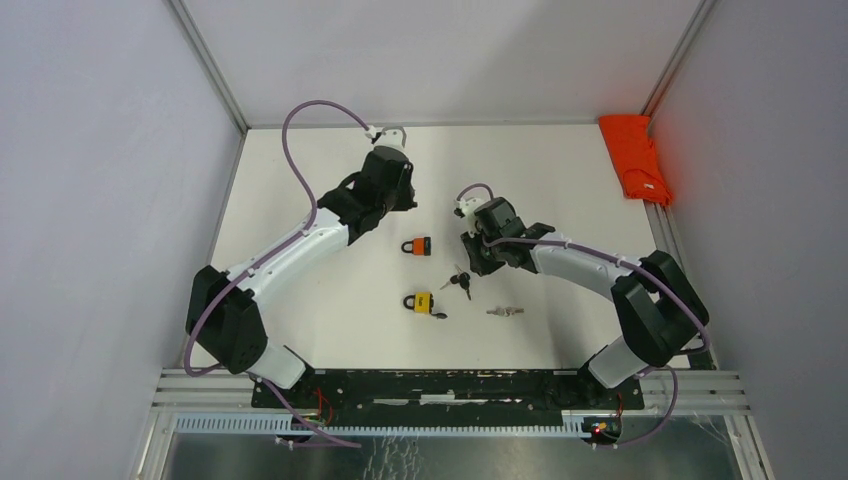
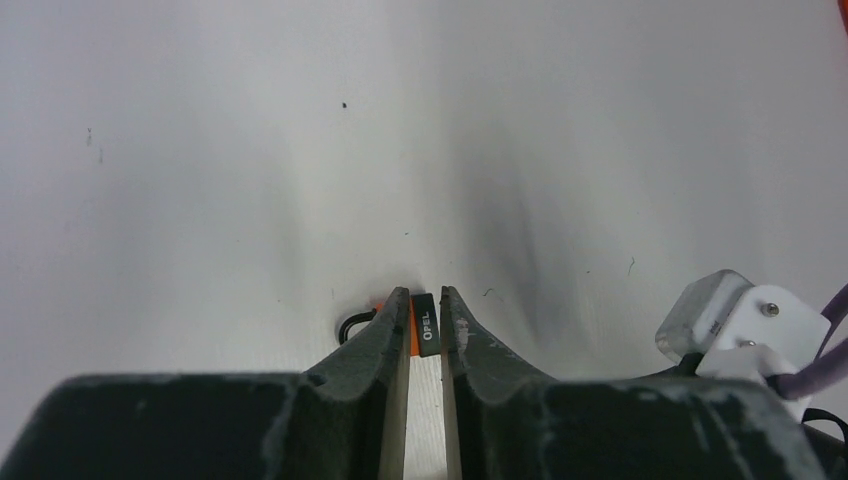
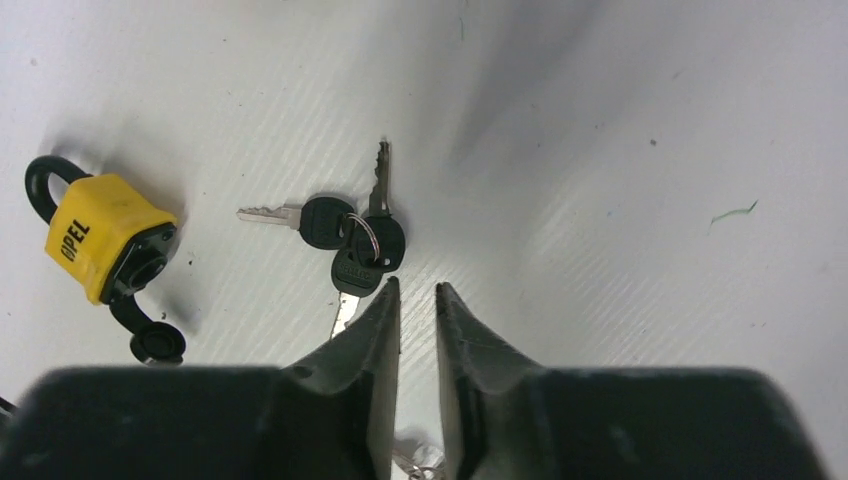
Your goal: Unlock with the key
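keys (image 3: 350,235) (ringed) face right gripper (image 3: 417,288), orange padlock (image 2: 424,326) faces left gripper (image 2: 424,292); right ajar, left shut, both empty.

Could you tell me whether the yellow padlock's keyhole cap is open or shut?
Open: the cap hangs loose beside the yellow padlock, its keyhole end uncovered.

White table (image 1: 560,180): padlocks (image 1: 417,245), keys (image 1: 460,281)

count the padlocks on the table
2. The orange padlock lies near the middle of the table. The yellow padlock lies just nearer the front edge, left of the black-headed keys. None looks hidden.
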Action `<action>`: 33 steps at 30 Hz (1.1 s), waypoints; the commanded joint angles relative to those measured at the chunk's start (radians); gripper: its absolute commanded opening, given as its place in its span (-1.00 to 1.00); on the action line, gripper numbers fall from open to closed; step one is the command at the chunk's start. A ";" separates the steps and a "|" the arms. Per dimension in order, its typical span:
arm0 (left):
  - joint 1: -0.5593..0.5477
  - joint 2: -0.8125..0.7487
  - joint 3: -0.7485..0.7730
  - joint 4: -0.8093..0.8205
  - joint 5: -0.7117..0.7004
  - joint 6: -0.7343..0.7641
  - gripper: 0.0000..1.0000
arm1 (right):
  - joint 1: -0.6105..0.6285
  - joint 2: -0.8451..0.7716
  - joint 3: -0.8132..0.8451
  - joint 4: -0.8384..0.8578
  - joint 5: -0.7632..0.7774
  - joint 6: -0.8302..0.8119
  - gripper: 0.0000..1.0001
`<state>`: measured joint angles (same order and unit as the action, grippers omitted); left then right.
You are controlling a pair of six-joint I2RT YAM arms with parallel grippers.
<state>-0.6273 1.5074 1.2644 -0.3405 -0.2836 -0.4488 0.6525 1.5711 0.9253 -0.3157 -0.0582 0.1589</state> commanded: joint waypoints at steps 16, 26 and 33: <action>0.035 -0.061 0.000 0.012 -0.026 -0.012 -0.51 | 0.049 0.094 0.096 0.030 -0.076 -0.070 -0.44; 0.047 -0.081 -0.021 0.012 -0.025 -0.008 -0.50 | 0.052 0.159 0.094 0.049 -0.052 -0.070 -0.65; 0.047 -0.081 -0.040 0.023 -0.013 -0.003 -0.50 | 0.052 0.129 0.078 0.049 0.006 -0.069 -1.00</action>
<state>-0.5838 1.4567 1.2373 -0.3424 -0.2874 -0.4488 0.6998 1.7161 0.9924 -0.2768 -0.1108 0.0990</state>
